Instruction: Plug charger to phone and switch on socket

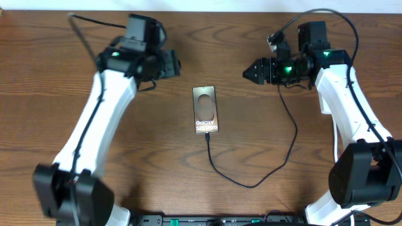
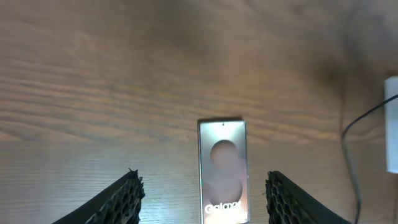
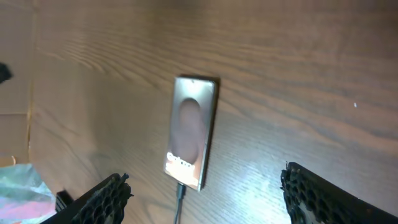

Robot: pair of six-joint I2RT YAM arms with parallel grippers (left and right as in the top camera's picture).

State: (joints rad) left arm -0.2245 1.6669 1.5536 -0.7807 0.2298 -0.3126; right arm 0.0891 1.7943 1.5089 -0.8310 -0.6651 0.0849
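The phone (image 1: 205,110) lies flat mid-table, its lettering toward the front edge. The charger cable (image 1: 251,186) runs from the phone's near end, loops right and climbs toward the right arm. Its connector tip (image 3: 181,190) sits in the phone (image 3: 193,130). My left gripper (image 1: 173,63) hovers up-left of the phone, open and holding nothing; the phone (image 2: 222,168) shows between its fingers (image 2: 127,196). My right gripper (image 1: 250,72) stands open up-right of the phone, empty. A white block at the edge (image 2: 391,132) may be the socket, mostly hidden.
Brown wood tabletop (image 1: 144,157). The cable loop (image 1: 292,135) lies on the table between the phone and the right arm's base. A black bar (image 1: 207,220) runs along the front edge. A pale crumpled item (image 3: 18,186) shows at the right wrist view's left edge.
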